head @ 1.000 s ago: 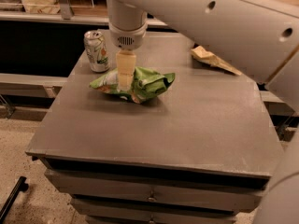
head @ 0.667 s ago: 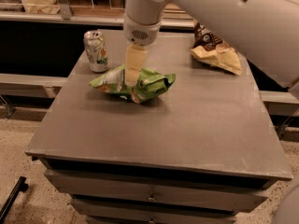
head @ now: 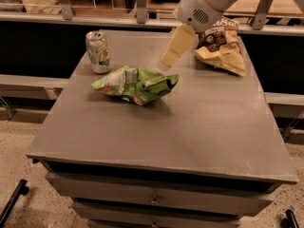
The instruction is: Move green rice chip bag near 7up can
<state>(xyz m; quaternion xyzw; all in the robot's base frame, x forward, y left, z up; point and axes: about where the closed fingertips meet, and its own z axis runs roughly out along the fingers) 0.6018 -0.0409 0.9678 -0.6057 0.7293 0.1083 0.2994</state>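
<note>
Your table (head: 190, 127) carries everything. The arm (head: 209, 4) enters from the far right, its upper part cut off. The green rice chip bag (head: 137, 84) lies crumpled left of centre. 1 brown chip bag (head: 222, 49) sits far right, partly hidden by the arm. The gripper (head: 167, 61) hangs between the 2 bags, holding nothing; whether it is open you cannot tell. The 7up can (head: 99, 52) stands just far-left of the green bag, so placement looks done.
</note>
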